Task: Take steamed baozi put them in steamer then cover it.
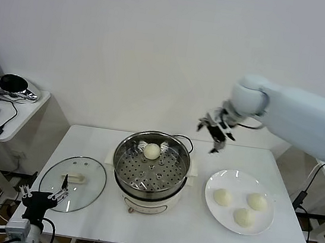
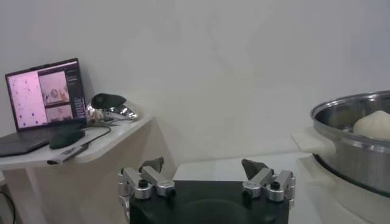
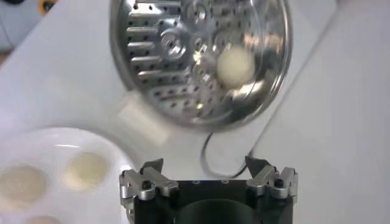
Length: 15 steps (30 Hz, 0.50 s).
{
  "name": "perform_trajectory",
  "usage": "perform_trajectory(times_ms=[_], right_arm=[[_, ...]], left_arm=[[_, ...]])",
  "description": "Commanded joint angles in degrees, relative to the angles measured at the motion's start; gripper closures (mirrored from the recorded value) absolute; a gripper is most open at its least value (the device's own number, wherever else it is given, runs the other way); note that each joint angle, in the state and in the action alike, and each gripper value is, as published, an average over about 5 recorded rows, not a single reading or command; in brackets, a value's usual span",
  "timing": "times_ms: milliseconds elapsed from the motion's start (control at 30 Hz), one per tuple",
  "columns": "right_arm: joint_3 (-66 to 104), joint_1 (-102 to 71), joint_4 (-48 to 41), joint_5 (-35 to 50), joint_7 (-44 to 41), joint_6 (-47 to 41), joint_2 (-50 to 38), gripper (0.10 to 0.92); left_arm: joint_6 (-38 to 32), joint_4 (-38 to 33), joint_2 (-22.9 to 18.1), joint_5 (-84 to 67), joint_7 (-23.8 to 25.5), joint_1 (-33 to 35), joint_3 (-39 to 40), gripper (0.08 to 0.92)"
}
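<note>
One cream-white baozi [image 1: 152, 151] lies on the perforated tray of the steel steamer [image 1: 123, 156] at the table's middle; it also shows in the right wrist view as baozi [image 3: 235, 65] in the steamer [image 3: 152, 49]. Three more baozi [image 1: 222, 196] rest on a white plate [image 1: 218, 180] to the right. The glass cover [image 1: 89, 178] lies flat on the table to the steamer's left. My right gripper [image 1: 215, 132] hangs open and empty in the air behind the table, between steamer and plate. My left gripper [image 1: 42, 195] is held open and well above the table at the front left edge, by the cover.
A side desk [image 1: 29, 110] with a laptop, mouse and headset stands at the far left. A dark power cord [image 3: 210, 159] loops on the table behind the steamer. A white wall backs the table.
</note>
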Motion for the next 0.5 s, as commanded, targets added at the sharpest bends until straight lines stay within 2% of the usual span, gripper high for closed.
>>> perform_trajectory(times_ms=[33, 500], right_arm=[[6.33, -13.78, 4.88, -4.81, 1.40, -7.93, -14.16, 0.203], [21.84, -36.16, -6.04, -14.83, 1.73, -2.68, -7.93, 0.203]], left_arm=[[0.01, 0.00, 0.00, 0.02, -0.02, -0.05, -0.06, 0.177], [0.03, 0.13, -1.20, 0.48, -0.09, 0.67, -0.82, 0.177]])
